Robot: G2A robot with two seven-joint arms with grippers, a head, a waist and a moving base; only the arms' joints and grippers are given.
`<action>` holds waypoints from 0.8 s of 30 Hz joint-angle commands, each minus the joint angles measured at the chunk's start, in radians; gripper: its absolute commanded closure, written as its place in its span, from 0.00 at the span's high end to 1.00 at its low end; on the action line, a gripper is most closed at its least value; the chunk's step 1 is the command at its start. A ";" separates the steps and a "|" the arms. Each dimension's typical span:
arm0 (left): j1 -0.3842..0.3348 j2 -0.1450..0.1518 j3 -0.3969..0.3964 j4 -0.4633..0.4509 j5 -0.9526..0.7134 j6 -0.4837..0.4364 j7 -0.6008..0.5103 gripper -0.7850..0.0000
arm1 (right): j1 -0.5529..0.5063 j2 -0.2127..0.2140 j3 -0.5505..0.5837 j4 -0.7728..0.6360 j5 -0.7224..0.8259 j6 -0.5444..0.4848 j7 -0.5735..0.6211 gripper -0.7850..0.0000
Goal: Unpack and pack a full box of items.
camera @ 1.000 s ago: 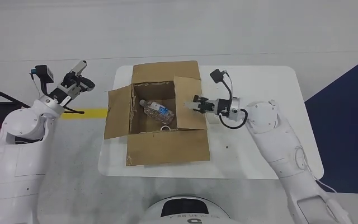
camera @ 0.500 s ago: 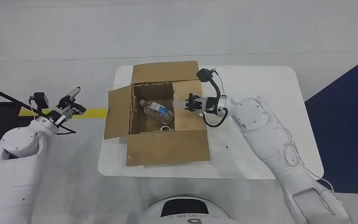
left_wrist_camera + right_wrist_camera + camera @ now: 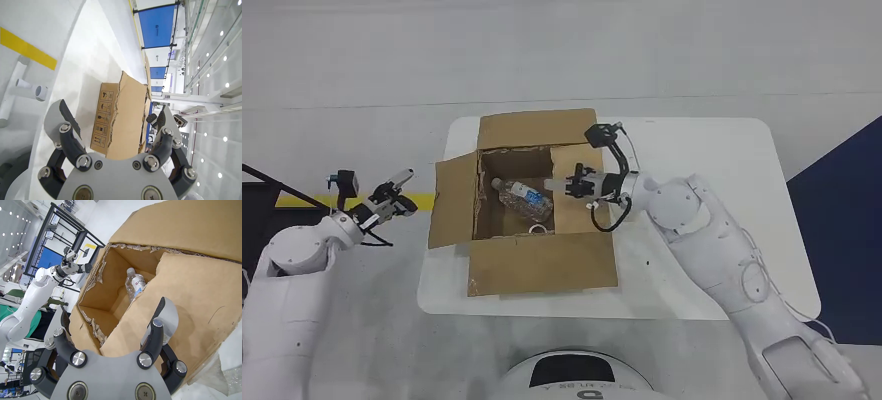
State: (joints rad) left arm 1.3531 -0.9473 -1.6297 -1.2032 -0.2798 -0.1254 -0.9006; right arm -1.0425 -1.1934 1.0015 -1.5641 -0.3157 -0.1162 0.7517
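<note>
Open right end effector (image 3: 567, 187) should drop into the box (image 3: 542, 262) and close across the bottle's (image 3: 523, 198) middle; left end effector (image 3: 399, 191) hangs open.

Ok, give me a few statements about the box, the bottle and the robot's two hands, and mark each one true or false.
1. A clear bottle lies on its side inside the box. True.
2. The box is closed. False: it stands open, flaps spread.
3. The right hand grips the bottle. False: it is open and empty, above a flap, short of the bottle.
4. The left hand is open, empty and apart from the box. True.
</note>
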 commanded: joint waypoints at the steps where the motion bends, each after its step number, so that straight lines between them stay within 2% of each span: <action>1: -0.020 -0.003 0.023 0.010 -0.015 0.000 -0.041 1.00 | -0.005 0.001 0.006 -0.004 -0.001 0.002 -0.007 1.00; 6: -0.072 -0.009 0.080 0.056 -0.026 0.016 -0.108 1.00 | -0.019 0.004 0.022 -0.014 -0.007 0.005 -0.017 1.00; 12: -0.121 -0.022 0.128 0.112 -0.087 -0.016 -0.152 1.00 | -0.019 0.004 0.022 -0.014 -0.007 0.005 -0.017 1.00; 19: -0.118 -0.033 0.061 0.130 -0.333 -0.150 -0.146 1.00 | -0.019 0.004 0.022 -0.014 -0.007 0.005 -0.017 1.00; 24: -0.106 -0.029 0.025 0.083 -0.354 -0.199 -0.140 1.00 | -0.019 0.004 0.022 -0.014 -0.007 0.005 -0.017 1.00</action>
State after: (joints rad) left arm 1.2465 -0.9769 -1.6000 -1.1031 -0.6301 -0.3199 -1.0376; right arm -1.0616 -1.1891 1.0236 -1.5778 -0.3225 -0.1111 0.7343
